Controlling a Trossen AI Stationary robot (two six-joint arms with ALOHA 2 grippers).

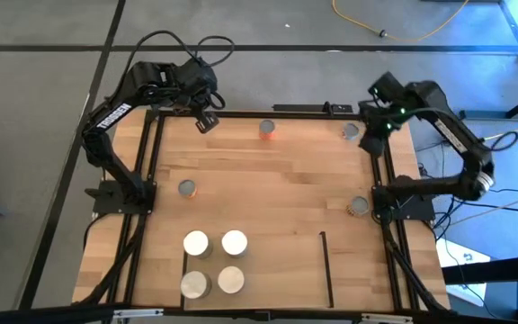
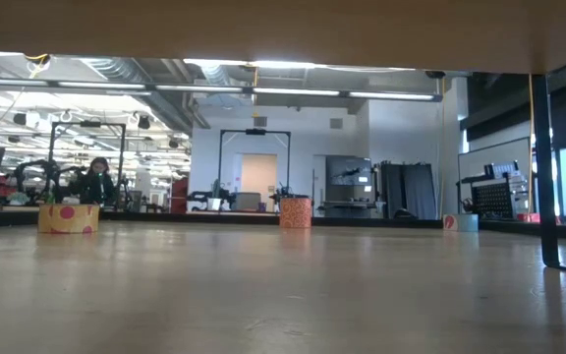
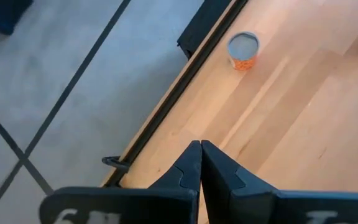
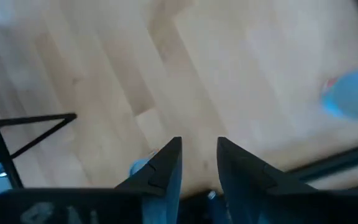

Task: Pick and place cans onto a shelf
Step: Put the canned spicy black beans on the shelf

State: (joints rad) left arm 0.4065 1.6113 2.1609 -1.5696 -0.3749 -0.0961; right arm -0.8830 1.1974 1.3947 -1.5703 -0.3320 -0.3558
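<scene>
Right gripper: hovering spread near the grey-topped can.
Left gripper: waiting, pressed together.
Shelf: holding four white-topped cans.
Technique: centring jaws, descending vertically, then closing.

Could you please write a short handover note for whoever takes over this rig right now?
Left pincer: shut, empty, over the table's far left corner.
Right pincer: open, empty, at the far right edge beside a grey-topped can.
Done: four cans stand in a square on the shelf.
Left: four cans loose on the table: orange can at the far edge, the grey-topped one, one on the left, one at the right edge.
</scene>
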